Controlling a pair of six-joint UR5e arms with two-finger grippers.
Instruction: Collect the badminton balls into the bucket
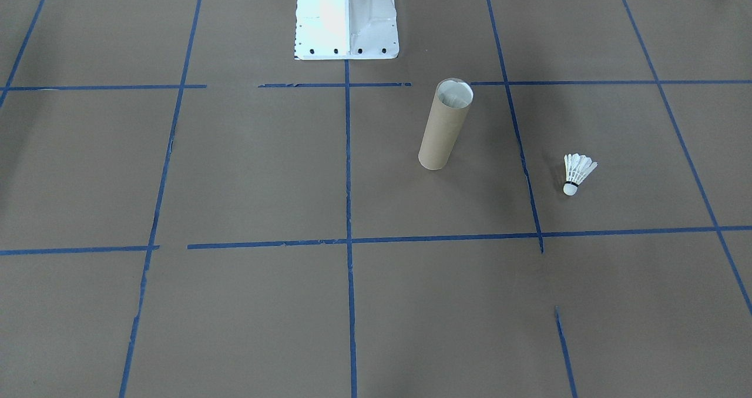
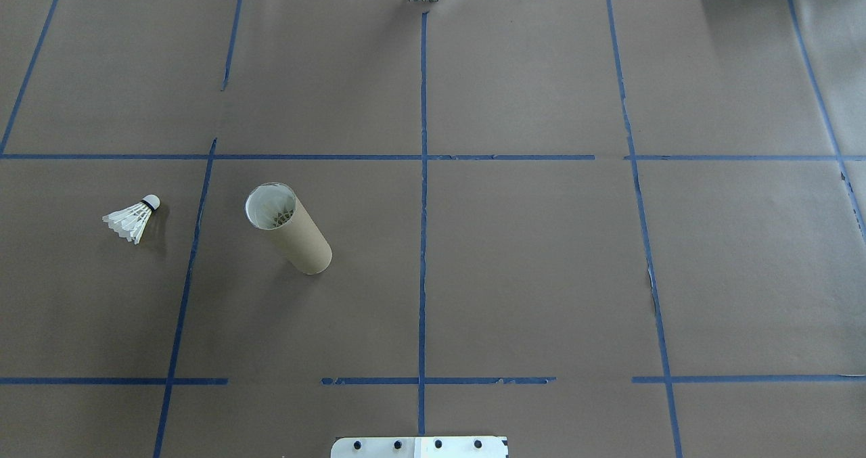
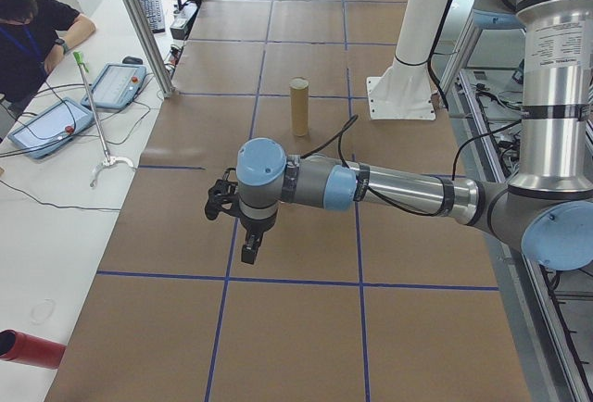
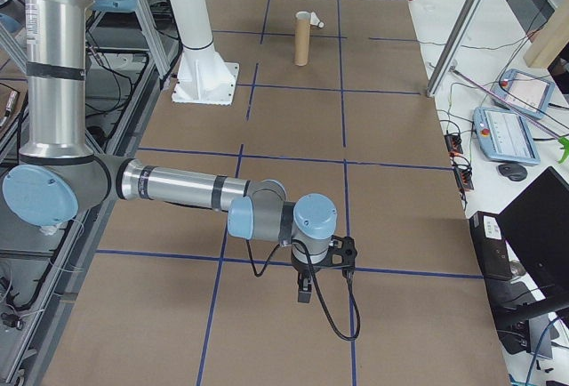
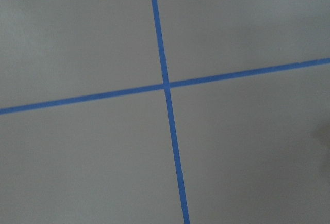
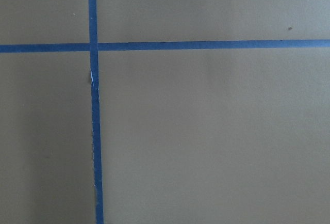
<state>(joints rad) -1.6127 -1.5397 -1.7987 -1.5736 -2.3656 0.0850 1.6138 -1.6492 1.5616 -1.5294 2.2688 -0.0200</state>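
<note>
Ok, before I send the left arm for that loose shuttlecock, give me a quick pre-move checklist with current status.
1. Tube upright, mouth open: ok.
2. Loose shuttlecock lying on its side, apart from the tube, on the robot's left: ok.
3. Tube contents: feathers visible inside, count cannot tell.
4. Nothing stands between shuttlecock and tube: ok.
5. Left gripper open or shut: cannot tell, seen only in the side view.
6. Right gripper state: cannot tell; it hangs far from the tube.

Both grippers appear only in side views, their state unreadable (the bucket (image 2: pixel 287 227) hides most of its contents).
</note>
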